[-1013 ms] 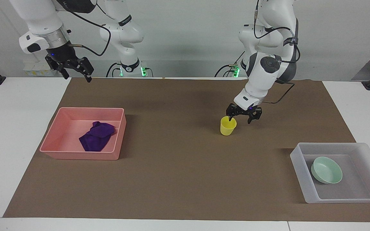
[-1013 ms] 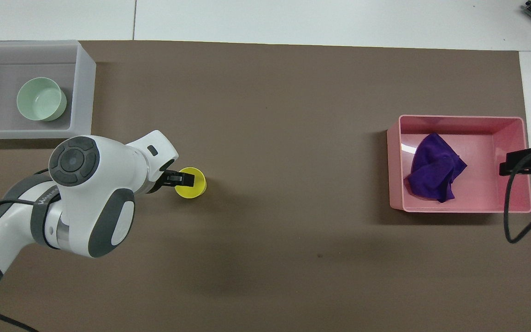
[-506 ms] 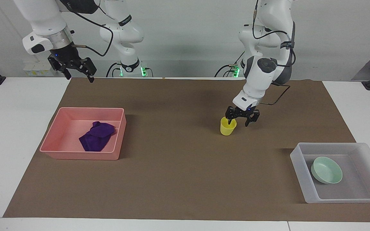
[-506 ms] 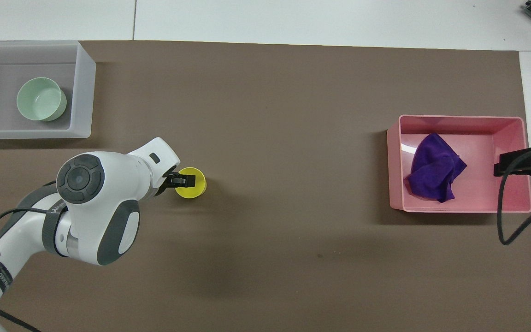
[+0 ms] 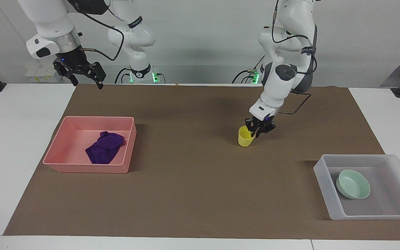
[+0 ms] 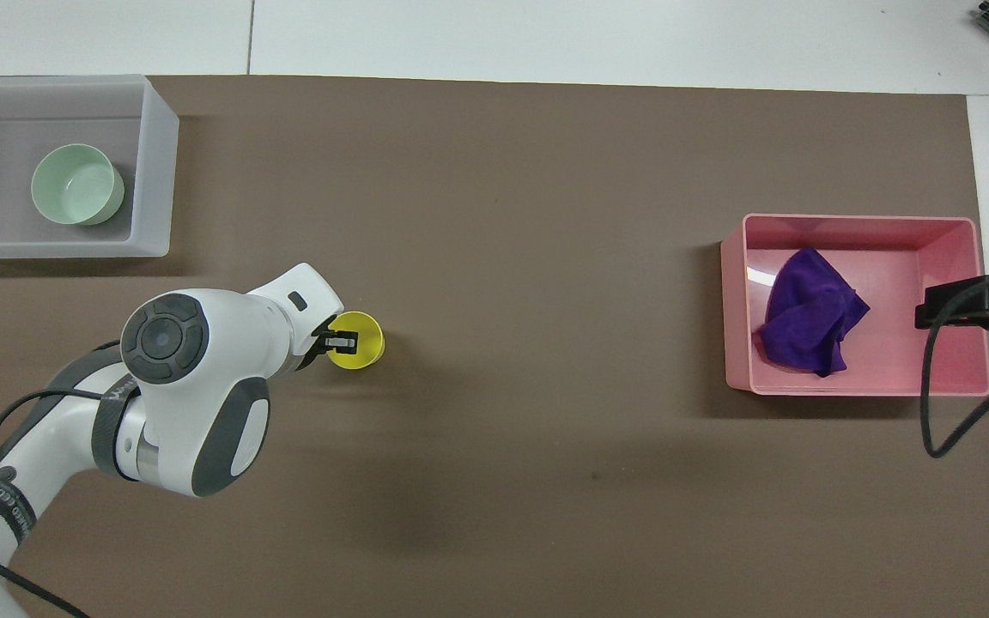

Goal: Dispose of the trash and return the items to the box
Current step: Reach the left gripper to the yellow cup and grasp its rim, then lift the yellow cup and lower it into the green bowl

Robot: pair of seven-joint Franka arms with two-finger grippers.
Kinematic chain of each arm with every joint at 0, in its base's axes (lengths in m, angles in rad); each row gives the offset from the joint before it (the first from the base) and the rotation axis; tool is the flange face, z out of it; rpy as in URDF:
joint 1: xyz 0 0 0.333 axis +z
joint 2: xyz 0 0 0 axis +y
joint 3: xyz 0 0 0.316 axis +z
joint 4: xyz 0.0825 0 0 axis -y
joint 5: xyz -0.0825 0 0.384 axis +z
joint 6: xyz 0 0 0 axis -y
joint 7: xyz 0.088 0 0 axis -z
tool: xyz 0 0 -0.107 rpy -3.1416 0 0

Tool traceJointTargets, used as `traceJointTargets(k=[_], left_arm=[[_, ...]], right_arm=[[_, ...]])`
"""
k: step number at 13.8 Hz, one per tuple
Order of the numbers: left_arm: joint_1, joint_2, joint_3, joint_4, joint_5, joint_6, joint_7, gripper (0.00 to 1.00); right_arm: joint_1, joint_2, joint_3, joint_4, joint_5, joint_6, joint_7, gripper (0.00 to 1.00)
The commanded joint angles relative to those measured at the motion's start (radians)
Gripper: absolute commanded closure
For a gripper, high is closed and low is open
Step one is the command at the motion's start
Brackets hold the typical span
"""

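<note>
The yellow cup [image 5: 245, 138] stands upright on the brown mat, also seen in the overhead view [image 6: 363, 350]. My left gripper [image 5: 255, 132] is shut on the cup's rim on the side toward the left arm's end, one finger inside the cup; it also shows in the overhead view [image 6: 337, 342]. The mint-green bowl [image 5: 352, 184] sits in the translucent box [image 5: 325, 187] at the left arm's end. The purple cloth [image 5: 104, 147] lies in the pink tray [image 5: 85, 169]. My right gripper [image 5: 86, 84] is open and empty, held high over the pink tray's end [image 6: 932, 309].
The brown mat [image 5: 193, 194] covers most of the white table. The pink tray [image 6: 859, 225] stands at the right arm's end and the translucent box [image 6: 155, 172] at the left arm's end, farther from the robots than the cup.
My left gripper's fingers have closed from wide open onto the cup's rim. The right gripper has drifted slightly toward the table's middle, staying high.
</note>
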Motion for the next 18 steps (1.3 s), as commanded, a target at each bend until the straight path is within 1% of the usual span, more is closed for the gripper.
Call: traceJointTargets(k=[1, 3, 6, 8, 10, 12, 13, 15, 17, 18], left_arm=[[-0.026, -0.014, 0.015, -0.004, 0.014, -0.008, -0.022, 1.00], [-0.028, -0.024, 0.016, 0.005, 0.014, -0.029, -0.020, 1.00], [-0.007, -0.030, 0.021, 0.082, 0.014, -0.130, -0.011, 1.00], [0.059, -0.030, 0.020, 0.142, 0.016, -0.164, 0.000, 1.00], [0.130, -0.020, 0.020, 0.232, 0.016, -0.232, 0.042, 1.00], [0.199, 0.008, 0.020, 0.324, 0.016, -0.269, 0.111, 1.00], [0.242, 0.037, 0.020, 0.373, 0.016, -0.272, 0.136, 1.00], [0.314, 0.061, 0.020, 0.434, 0.016, -0.272, 0.202, 1.00], [0.378, 0.107, 0.020, 0.525, 0.019, -0.293, 0.247, 1.00], [0.412, 0.147, 0.020, 0.589, 0.017, -0.327, 0.250, 1.00]], right_arm=[[-0.002, -0.012, 0.007, -0.009, -0.016, -0.006, 0.005, 0.00], [-0.002, -0.014, 0.007, -0.010, -0.014, -0.004, 0.005, 0.00], [-0.004, -0.014, 0.007, -0.012, -0.014, -0.004, 0.005, 0.00], [-0.004, -0.015, 0.007, -0.013, -0.014, -0.002, 0.005, 0.00], [-0.004, -0.015, 0.007, -0.013, -0.014, -0.002, 0.005, 0.00], [-0.004, -0.017, 0.007, -0.015, -0.014, -0.002, 0.005, 0.00], [-0.004, -0.017, 0.007, -0.015, -0.014, -0.002, 0.005, 0.00], [-0.004, -0.017, 0.007, -0.015, -0.014, -0.002, 0.005, 0.00], [-0.004, -0.017, 0.007, -0.016, -0.014, -0.002, 0.005, 0.00], [-0.004, -0.017, 0.007, -0.015, -0.014, -0.002, 0.005, 0.00]])
